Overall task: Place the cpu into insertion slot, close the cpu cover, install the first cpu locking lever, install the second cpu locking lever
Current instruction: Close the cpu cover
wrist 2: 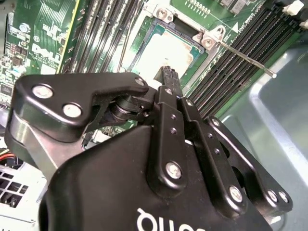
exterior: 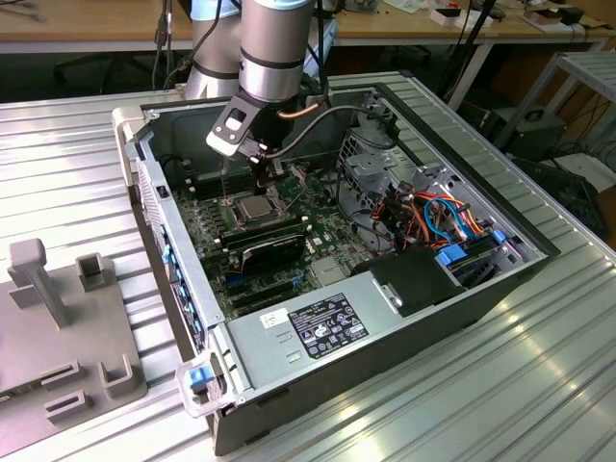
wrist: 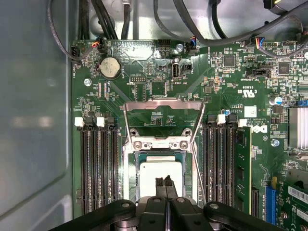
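The cpu (wrist: 156,169), a silvery square chip, lies flat in the insertion slot (wrist: 130,163) on the green board. The cpu cover (wrist: 159,143), a silver frame, stands open beside it. My gripper (wrist: 165,181) hangs just above the chip's middle, its black fingers shut together with nothing between them. The second wrist view shows the gripper (wrist 2: 166,72) over the cpu (wrist 2: 168,48). One thin locking lever (wrist 2: 245,57) sticks out slantwise from the socket corner. A wire lever (wrist: 162,102) stands swung out past the socket. In the exterior view the gripper (exterior: 262,176) is over the cpu (exterior: 256,206).
Long black memory slots (wrist: 98,168) run along both sides of the socket. A long black card (exterior: 274,245), the power supply (exterior: 308,322) and a bundle of cables (exterior: 433,217) crowd the open case. A grey fixture (exterior: 58,327) sits on the ribbed table.
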You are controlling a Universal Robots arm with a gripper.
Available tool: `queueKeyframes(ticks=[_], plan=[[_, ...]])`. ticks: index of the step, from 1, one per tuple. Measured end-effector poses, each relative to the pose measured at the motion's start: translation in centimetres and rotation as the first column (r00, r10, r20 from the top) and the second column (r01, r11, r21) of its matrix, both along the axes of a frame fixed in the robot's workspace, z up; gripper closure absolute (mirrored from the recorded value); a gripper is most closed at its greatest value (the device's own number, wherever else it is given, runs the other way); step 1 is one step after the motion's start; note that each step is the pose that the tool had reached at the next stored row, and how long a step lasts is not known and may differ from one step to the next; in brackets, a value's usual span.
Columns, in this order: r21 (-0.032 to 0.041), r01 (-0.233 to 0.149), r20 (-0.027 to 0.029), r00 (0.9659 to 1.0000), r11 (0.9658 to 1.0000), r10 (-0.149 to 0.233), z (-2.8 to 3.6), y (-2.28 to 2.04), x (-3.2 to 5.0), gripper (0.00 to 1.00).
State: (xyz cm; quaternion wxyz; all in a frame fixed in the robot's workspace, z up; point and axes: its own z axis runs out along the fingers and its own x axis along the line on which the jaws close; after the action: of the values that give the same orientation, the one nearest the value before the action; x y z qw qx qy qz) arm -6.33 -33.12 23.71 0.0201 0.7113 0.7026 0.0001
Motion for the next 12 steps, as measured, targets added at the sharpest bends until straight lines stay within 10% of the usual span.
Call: queueKeyframes(ticks=[8,12], plan=[[0.0002,0.0,0.0001,1.0,1.0,0.0,1.07,0.02,0.01,0.89],[0.0001,0.0,0.0,1.0,1.0,0.0,2.6,0.03,0.01,0.89]])
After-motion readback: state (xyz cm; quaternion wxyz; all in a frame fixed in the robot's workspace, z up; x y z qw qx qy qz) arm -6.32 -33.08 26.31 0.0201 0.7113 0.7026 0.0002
